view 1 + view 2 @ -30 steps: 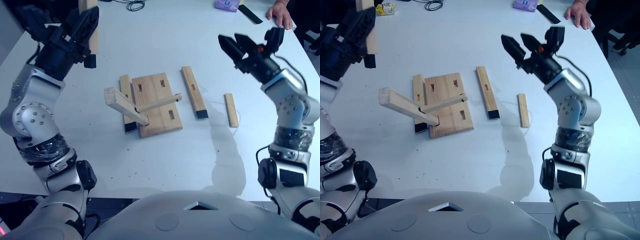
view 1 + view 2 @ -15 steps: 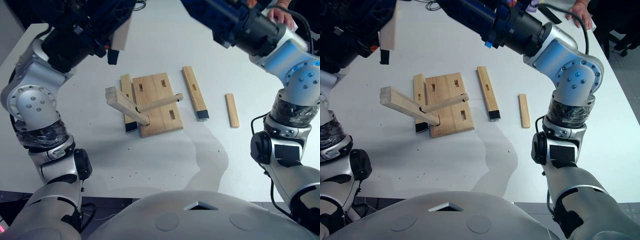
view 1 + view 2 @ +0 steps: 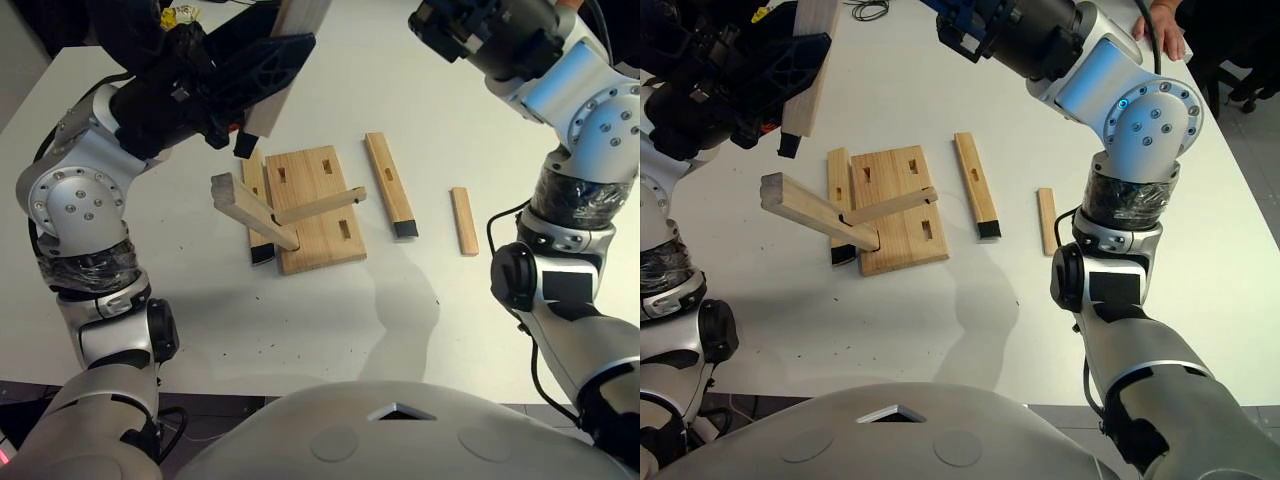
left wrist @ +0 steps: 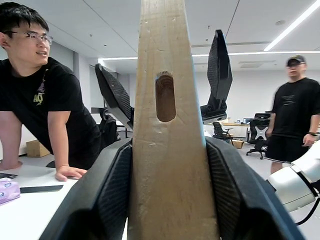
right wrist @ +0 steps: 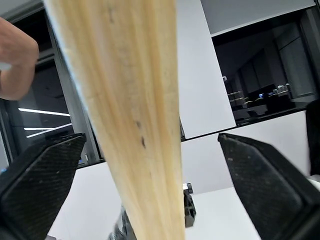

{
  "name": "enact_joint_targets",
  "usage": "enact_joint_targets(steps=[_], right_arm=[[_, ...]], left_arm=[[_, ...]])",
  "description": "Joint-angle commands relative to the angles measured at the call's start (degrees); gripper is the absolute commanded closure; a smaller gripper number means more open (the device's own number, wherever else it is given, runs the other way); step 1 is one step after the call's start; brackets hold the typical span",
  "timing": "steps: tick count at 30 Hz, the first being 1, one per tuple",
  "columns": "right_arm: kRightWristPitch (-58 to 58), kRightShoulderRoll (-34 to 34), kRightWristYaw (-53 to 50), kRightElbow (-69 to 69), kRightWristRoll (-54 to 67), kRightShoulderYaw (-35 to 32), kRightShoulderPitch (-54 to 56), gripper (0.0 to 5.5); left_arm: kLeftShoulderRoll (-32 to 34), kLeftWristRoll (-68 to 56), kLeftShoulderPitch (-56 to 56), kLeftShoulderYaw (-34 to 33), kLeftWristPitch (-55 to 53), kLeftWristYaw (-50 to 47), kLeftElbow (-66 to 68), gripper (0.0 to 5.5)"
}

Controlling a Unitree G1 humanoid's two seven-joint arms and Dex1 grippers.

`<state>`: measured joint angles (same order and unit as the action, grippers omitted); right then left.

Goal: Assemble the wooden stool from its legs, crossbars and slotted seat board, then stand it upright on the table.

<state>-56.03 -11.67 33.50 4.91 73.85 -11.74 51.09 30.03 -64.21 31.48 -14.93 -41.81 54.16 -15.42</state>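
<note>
The left gripper (image 4: 169, 146) pinches a leg (image 4: 167, 60), its upper end cut off. The right gripper (image 5: 150, 139) stands spread, a wooden bar (image 5: 131, 95) between its fingers, untouched.

Bare desk (image 3: 330, 320) lies open in front of the board (image 3: 315, 245). A tilted leg (image 3: 245, 208) rises at the board's front left, its crossbar reaching across to the right edge, blocking approach there.

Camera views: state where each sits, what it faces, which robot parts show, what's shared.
Both eye views: head, facing down at the seat board on the table; left arm and right arm show.
Left wrist view: left wrist, facing along the leg clamped in the left gripper.
Right wrist view: right wrist, facing a leg straddled by the open right gripper.
Shared: eyes, the tabletop; wrists, apparently that leg.
</note>
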Motion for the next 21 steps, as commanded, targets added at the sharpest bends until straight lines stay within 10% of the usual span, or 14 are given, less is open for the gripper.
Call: enact_joint_targets(steps=[1,21], right_arm=[[-0.6,1.9,-2.1,3.1,3.3,0.9,-0.7,0.62],[1.2,3.5,-6.0,8.0,8.1,2.6,-4.5,3.09]], left_arm=[[-0.3,-1.4,1.0,1.1,-0.5,0.6,-1.0,3.46],[-0.7,-6.5,0.5,1.6,-2.5,-1.5,-2.0,3.46]])
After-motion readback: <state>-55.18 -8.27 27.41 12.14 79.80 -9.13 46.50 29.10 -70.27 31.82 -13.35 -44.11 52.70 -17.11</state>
